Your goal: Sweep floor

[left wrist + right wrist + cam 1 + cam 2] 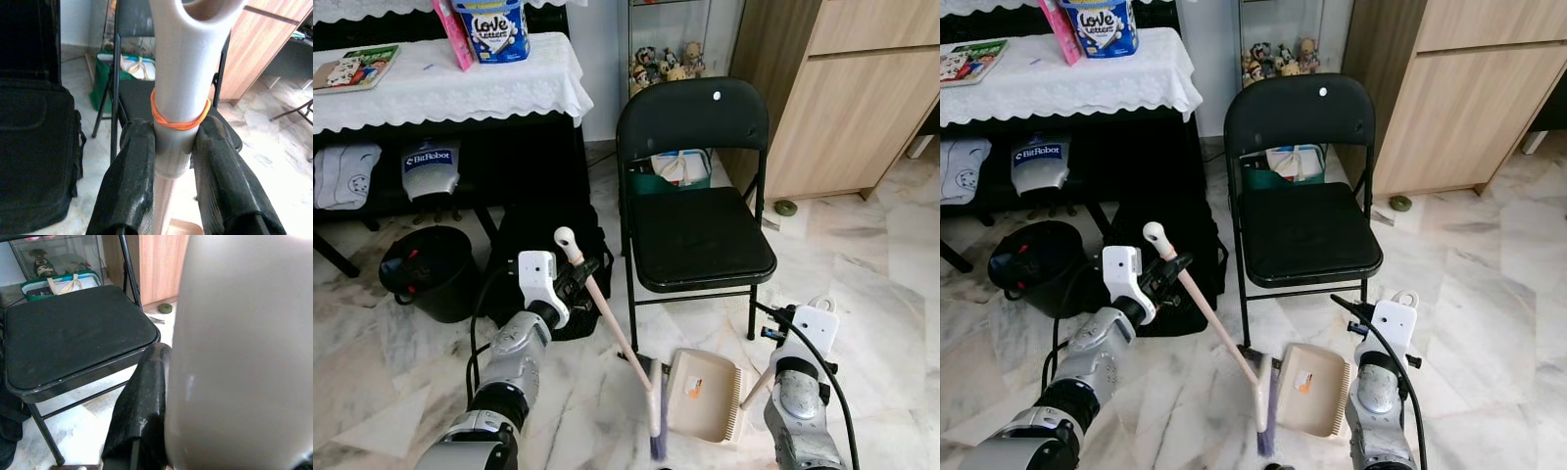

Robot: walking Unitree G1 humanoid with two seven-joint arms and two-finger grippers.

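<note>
On veined marble floor point(862, 264), ribbed beige dustpan point(703, 394)

Glossy marble floor point(881, 255); matt padded chair point(700, 235), metal legs; smooth plastic dustpan point(705, 392); lace tablecloth point(460, 88).

Even, bright daylight in both eye views; sharp, no motion blur. Marble floor point(862, 255) shows soft sheen, palest toward the right edge. Deep shade under the clothed counter point(440, 88). Left wrist view: broom handle point(181, 98) near the lens, soft-focused. Right wrist view: pale grey object, blurred, very close.
</note>
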